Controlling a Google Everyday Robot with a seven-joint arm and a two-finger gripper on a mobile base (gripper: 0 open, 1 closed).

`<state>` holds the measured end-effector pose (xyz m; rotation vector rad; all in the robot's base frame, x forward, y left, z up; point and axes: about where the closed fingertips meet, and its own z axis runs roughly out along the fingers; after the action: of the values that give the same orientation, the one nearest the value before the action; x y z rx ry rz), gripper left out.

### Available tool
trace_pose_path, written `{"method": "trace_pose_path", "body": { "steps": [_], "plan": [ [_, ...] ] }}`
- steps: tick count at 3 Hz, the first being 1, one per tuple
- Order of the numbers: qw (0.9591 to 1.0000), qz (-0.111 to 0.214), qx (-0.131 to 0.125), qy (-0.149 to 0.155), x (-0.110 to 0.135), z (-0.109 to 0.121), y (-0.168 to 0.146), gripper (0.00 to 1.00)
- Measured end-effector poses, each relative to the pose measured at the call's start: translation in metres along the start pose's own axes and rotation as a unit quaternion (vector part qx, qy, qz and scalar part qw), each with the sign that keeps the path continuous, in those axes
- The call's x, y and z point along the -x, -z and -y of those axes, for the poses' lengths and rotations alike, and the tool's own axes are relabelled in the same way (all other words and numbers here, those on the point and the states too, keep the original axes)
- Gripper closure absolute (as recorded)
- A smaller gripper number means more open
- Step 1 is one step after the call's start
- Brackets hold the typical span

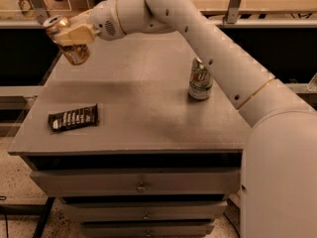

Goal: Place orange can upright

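The orange can (74, 51) is orange-gold with pale mottled marks and a silver lid. It is held in the air over the far left corner of the grey table (143, 108), tilted with its lid up and to the left. My gripper (74, 34) is shut on the orange can around its upper half. The white arm reaches in from the right across the table.
A white-and-green can (200, 80) stands upright right of the table's middle. A flat dark snack bar wrapper (73, 118) lies near the front left edge. Drawers (141, 185) sit under the table top. Shelving runs along the back.
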<state>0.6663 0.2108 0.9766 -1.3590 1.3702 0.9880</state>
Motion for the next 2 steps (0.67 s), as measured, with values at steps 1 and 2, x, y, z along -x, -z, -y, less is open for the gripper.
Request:
{"method": "trace_pose_path", "body": {
  "steps": [1, 2],
  "plan": [
    [0.9999, 0.006, 0.008, -0.007, 0.000, 0.003, -0.012, 1.00],
    [0.9997, 0.001, 0.018, -0.016, -0.002, 0.002, -0.023, 1.00]
  ]
}}
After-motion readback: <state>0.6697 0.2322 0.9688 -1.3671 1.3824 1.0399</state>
